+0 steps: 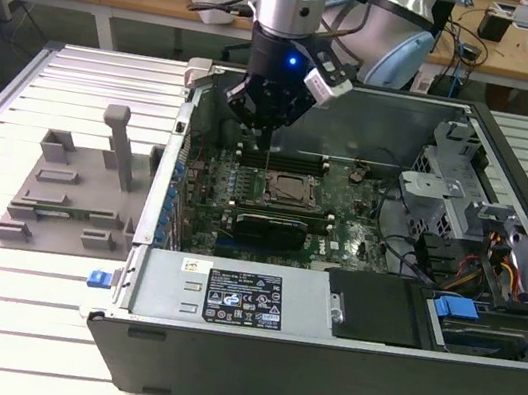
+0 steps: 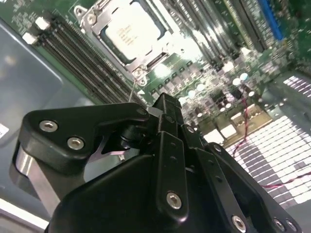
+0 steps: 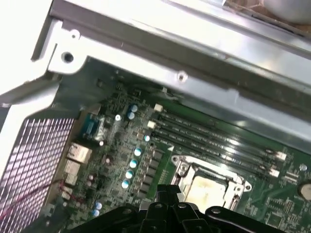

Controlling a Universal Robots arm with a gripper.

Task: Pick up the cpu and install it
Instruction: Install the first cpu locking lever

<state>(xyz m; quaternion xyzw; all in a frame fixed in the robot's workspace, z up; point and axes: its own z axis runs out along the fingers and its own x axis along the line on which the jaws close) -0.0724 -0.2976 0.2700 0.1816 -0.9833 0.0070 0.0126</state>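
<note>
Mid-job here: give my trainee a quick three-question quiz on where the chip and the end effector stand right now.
1. True or false: the chip lies inside the socket frame on the green board.
2. Where is the end effector? A) over the gray fixture beside the case B) above the board inside the open computer case
3. Fill in: the long slots run beside the ____.

Key: 1 true; 2 B; 3 socket frame
</note>
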